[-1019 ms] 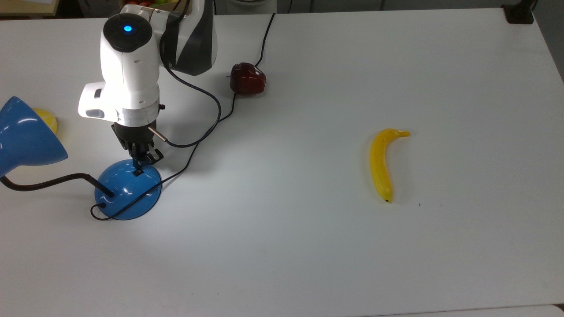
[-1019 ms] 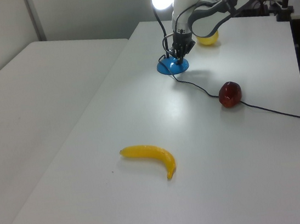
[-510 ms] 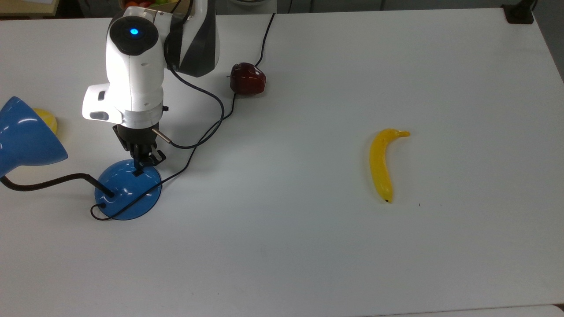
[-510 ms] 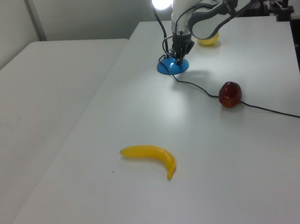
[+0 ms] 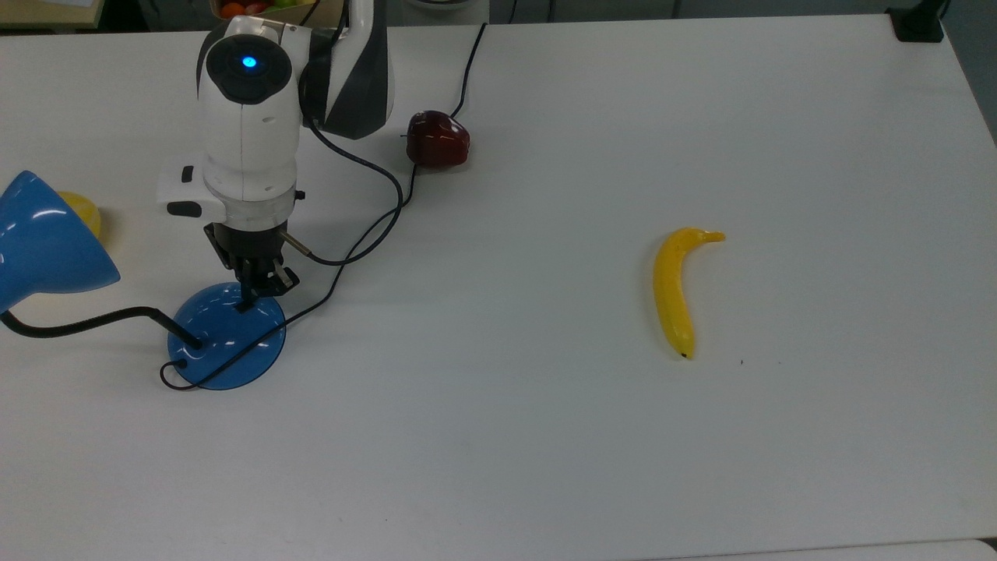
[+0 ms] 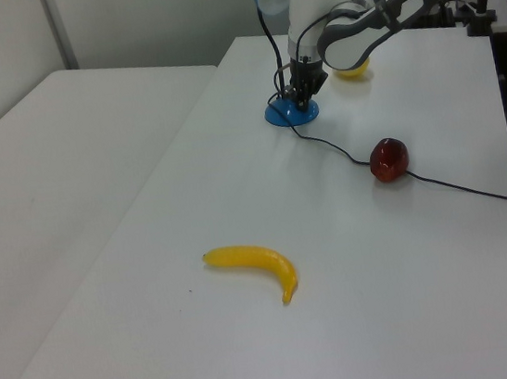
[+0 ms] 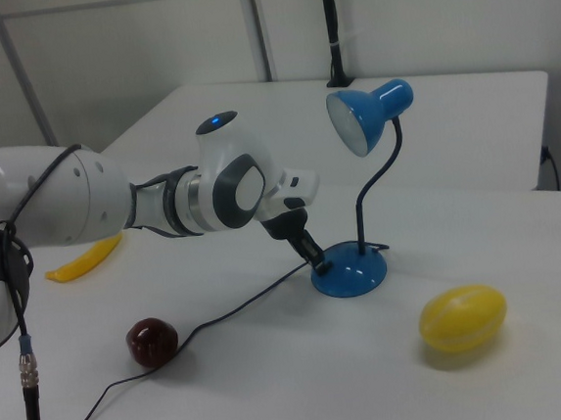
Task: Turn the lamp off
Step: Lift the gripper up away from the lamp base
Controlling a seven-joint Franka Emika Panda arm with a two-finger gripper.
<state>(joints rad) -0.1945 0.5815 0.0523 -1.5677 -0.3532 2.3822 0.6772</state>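
The lamp (image 5: 226, 336) stands at 9 o'clock on the counter (image 5: 545, 436) in the top view, its round base near the top view's left edge. Its neck runs from the base toward 9 o'clock, and the cone shade (image 5: 43, 241) opens toward 2 o'clock; in the right view the shade (image 7: 366, 114) faces the right view's left and looks unlit. The end effector (image 5: 251, 300) points down at the base's 1 o'clock rim, by the small switch; I cannot tell how its fingers stand. The cord (image 5: 374, 222) leads toward 1 o'clock past an apple (image 5: 438, 140). A banana (image 5: 674, 290) lies at 3 o'clock, long axis 12 to 6. A lemon (image 7: 462, 318) sits near the base
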